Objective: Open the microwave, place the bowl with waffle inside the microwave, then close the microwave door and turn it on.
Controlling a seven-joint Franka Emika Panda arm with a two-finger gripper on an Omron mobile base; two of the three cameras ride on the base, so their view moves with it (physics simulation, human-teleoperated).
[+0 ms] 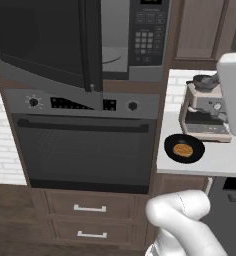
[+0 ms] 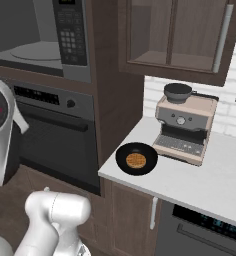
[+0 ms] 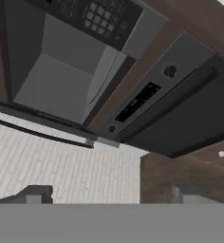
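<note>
Nearest the camera, the gripper (image 3: 109,197) hangs with its jaws spread wide and nothing between them, looking into the microwave (image 3: 71,66). Right of the microwave and lower, on the white counter (image 2: 210,185), sits the bowl with waffle (image 2: 136,159), just beside the coffee machine (image 2: 185,127). Directly below the microwave is the oven (image 1: 85,145). The microwave door (image 1: 45,40) stands swung open to its left, showing the grey cavity and turntable
</note>
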